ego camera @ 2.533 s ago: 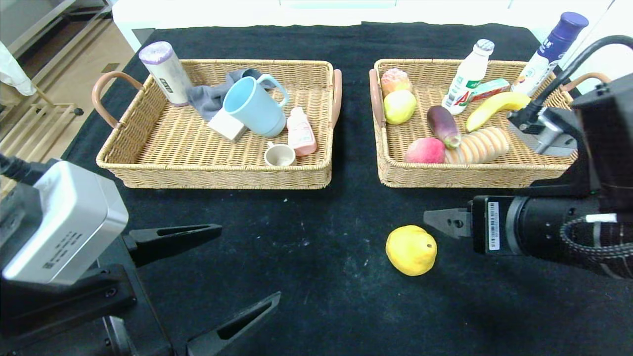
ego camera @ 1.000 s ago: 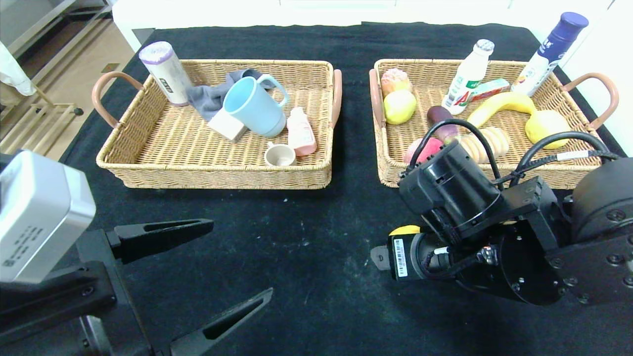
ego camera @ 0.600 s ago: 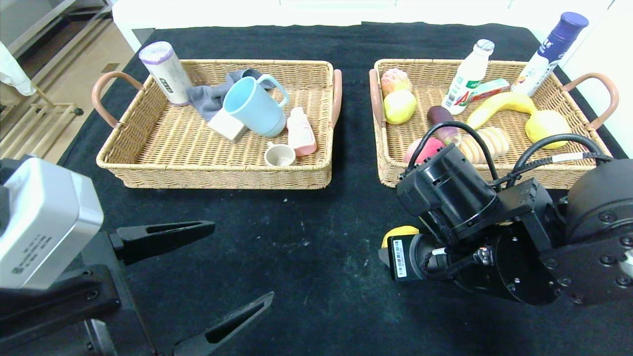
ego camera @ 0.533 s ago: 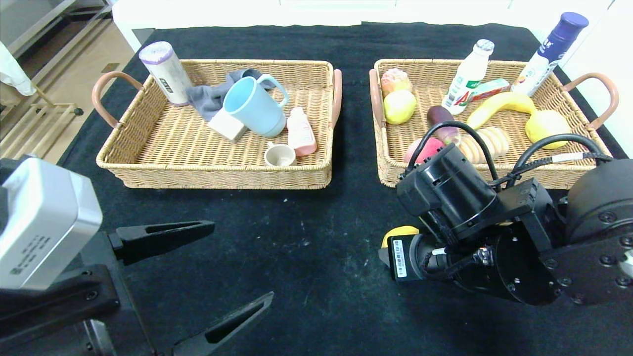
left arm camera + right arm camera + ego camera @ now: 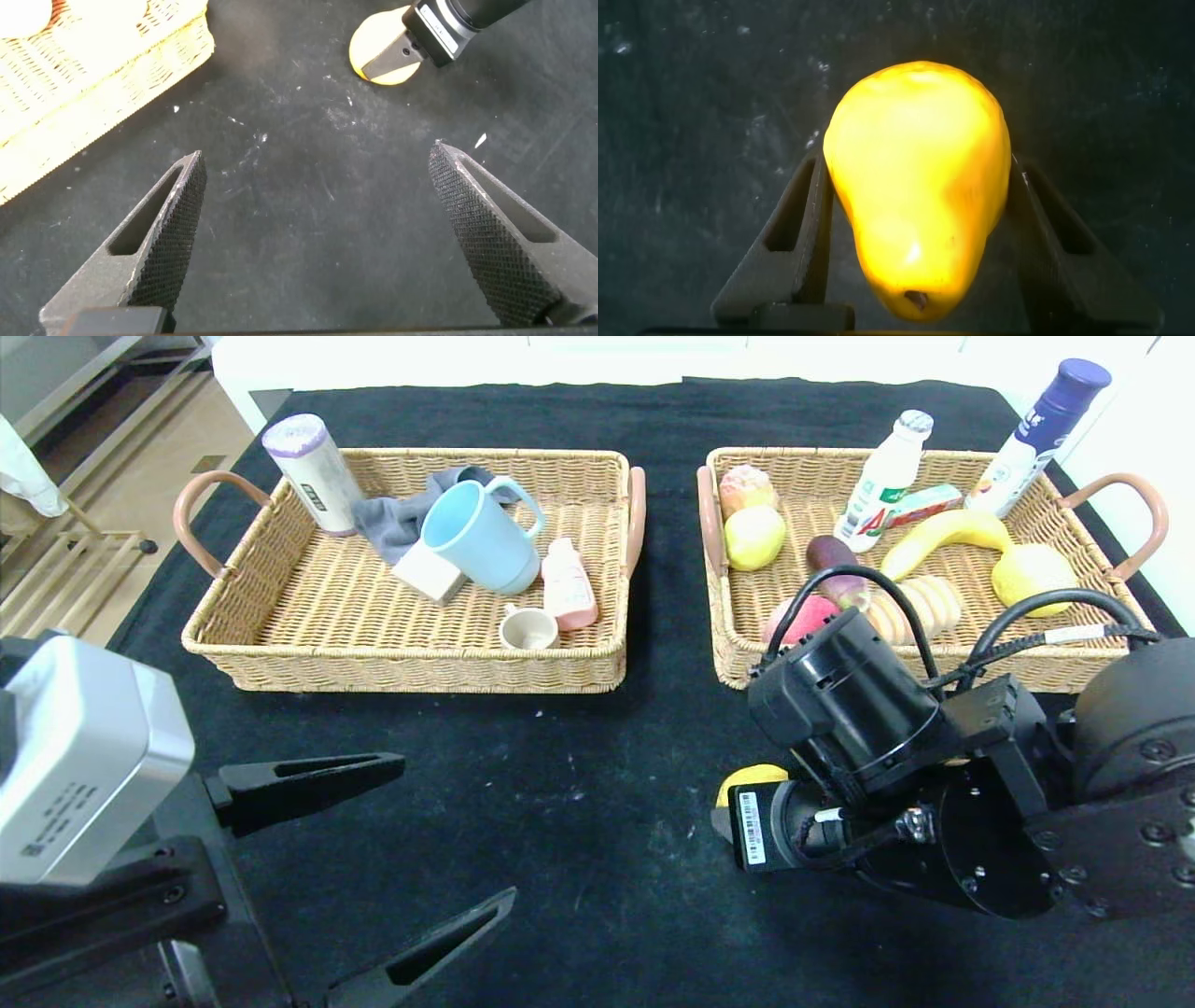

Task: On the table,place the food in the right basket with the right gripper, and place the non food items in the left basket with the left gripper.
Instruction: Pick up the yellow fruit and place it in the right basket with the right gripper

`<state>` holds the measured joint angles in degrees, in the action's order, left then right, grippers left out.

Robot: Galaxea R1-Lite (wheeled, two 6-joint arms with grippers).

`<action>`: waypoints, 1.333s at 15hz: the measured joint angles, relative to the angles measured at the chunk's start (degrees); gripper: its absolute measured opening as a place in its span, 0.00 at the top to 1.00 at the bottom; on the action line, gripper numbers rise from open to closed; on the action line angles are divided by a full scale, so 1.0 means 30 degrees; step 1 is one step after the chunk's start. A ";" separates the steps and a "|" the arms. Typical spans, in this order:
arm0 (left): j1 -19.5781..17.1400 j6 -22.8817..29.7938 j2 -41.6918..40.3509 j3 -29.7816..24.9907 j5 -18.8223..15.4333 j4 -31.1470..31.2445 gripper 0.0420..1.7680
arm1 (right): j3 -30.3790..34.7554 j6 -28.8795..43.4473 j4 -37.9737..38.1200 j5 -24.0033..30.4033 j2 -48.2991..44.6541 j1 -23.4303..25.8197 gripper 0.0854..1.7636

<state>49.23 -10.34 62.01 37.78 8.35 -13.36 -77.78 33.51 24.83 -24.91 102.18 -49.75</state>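
Now the right gripper (image 5: 915, 233) is clenched on the yellow pear (image 5: 918, 182) lying between its fingers.

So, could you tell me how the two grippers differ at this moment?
The right gripper has its fingers on either side of the yellow pear, touching it, while the left gripper is open on nothing. The right gripper is low at the black table before the right basket; the left gripper hovers over bare cloth. Both have dark fingers.

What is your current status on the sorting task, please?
Right gripper low on the table, fingers flanking the yellow pear, grip unconfirmed. Left gripper open, parked over bare black cloth. Right basket just beyond; nothing blocking.
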 joint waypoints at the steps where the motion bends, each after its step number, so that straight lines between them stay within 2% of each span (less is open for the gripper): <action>1: 0.0016 -0.0163 -0.0053 0.0000 0.0008 0.0028 0.03 | -0.0012 -0.0028 0.0008 -0.0020 -0.0102 -0.0065 0.37; 6: 0.0163 -0.0337 -0.0138 -0.0146 0.0154 0.0037 0.03 | -0.0158 -0.0414 0.0146 -0.1040 -0.1544 -0.0451 0.37; 9: 0.0305 -0.0321 -0.0167 -0.0175 0.0219 -0.0049 0.03 | -0.0321 -0.1414 0.0394 -0.1105 -0.2576 -0.0057 0.37; 15: 0.0321 -0.0317 -0.0154 -0.0175 0.0248 -0.0049 0.03 | -0.0626 -0.4336 0.0410 -0.1170 -0.4108 0.2251 0.37; 20: 0.0321 -0.0317 -0.0130 -0.0183 0.0240 -0.0049 0.03 | -0.0996 -0.6404 -0.0167 -0.1170 -0.4872 0.5376 0.38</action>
<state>50.19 -11.29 61.62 37.23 9.07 -13.51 -80.76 14.30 24.33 -28.42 87.57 -33.62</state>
